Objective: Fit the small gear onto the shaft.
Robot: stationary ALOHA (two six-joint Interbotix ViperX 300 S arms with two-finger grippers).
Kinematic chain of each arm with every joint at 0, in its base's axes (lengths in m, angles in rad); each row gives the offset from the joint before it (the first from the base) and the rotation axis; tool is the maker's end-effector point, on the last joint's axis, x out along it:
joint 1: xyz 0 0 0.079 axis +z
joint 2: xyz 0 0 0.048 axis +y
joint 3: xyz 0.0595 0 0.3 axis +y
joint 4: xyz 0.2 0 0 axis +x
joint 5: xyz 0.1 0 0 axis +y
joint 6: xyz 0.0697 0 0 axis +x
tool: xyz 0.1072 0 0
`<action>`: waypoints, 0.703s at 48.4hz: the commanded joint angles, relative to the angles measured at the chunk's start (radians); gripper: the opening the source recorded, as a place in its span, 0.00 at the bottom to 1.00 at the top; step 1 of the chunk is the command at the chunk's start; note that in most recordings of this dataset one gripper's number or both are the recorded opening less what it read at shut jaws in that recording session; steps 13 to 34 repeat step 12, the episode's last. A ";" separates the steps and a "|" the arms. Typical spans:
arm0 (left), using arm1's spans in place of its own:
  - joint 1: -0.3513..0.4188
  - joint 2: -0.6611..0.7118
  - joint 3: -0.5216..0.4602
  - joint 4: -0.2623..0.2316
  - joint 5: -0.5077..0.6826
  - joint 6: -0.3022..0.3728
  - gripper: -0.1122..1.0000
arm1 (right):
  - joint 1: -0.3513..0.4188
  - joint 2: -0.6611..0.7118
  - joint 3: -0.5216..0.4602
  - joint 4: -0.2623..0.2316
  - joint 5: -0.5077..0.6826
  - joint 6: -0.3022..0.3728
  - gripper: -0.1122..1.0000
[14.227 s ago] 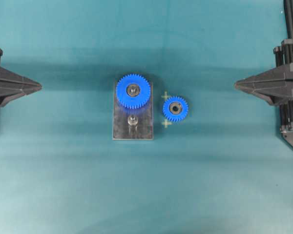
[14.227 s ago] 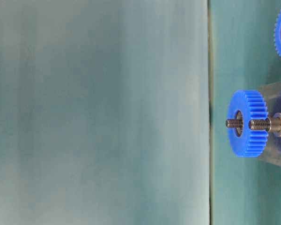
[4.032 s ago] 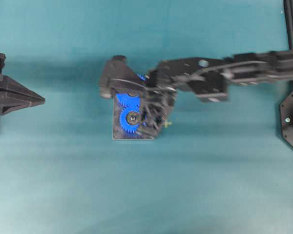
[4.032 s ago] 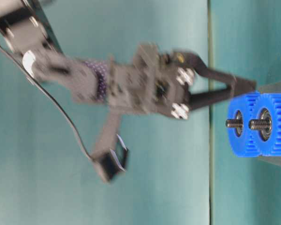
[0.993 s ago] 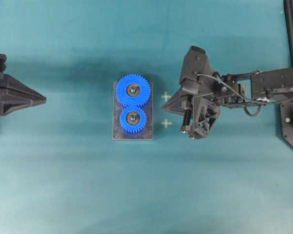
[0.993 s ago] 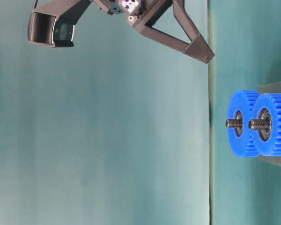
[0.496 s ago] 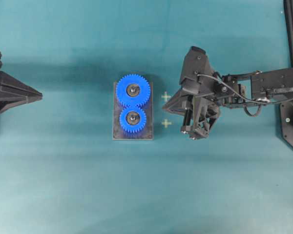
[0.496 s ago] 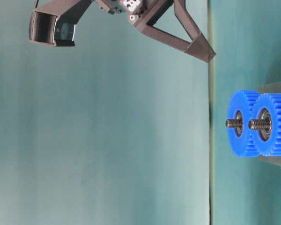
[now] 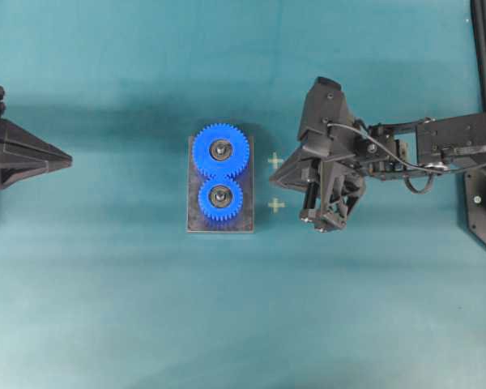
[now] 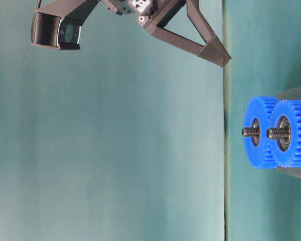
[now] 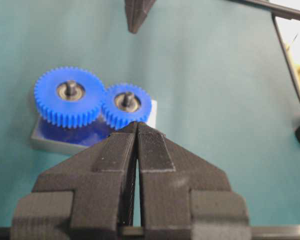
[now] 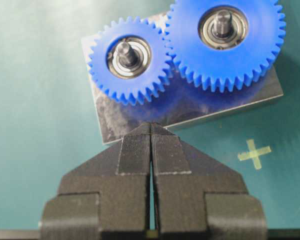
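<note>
**Small gear seated on its peg, both grippers closed and empty**

The small gear (image 12: 129,61) is bright blue plastic with a ring of fine teeth and a metal hub. It sits on the shaft (image 12: 124,50), whose dark threaded tip pokes up through the hub. Its teeth mesh with those of the larger blue gear (image 12: 224,35) beside it. Both stand on the grey metal plate (image 12: 112,122).

The plate lies on a teal cloth-like table surface (image 9: 243,324), with two pale cross marks (image 9: 275,161) just beside the plate. In the table-level view a plain teal backdrop rises behind.

The right gripper (image 12: 151,126) has its jaws pressed together, holding nothing; the small gear lies just ahead of its tips, apart from them. The left gripper (image 11: 136,125) is likewise closed and empty, and both gears lie beyond its tips.
</note>
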 commanded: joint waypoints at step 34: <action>0.002 0.003 -0.009 0.002 -0.005 -0.011 0.10 | 0.002 -0.006 0.003 -0.002 -0.009 0.009 0.08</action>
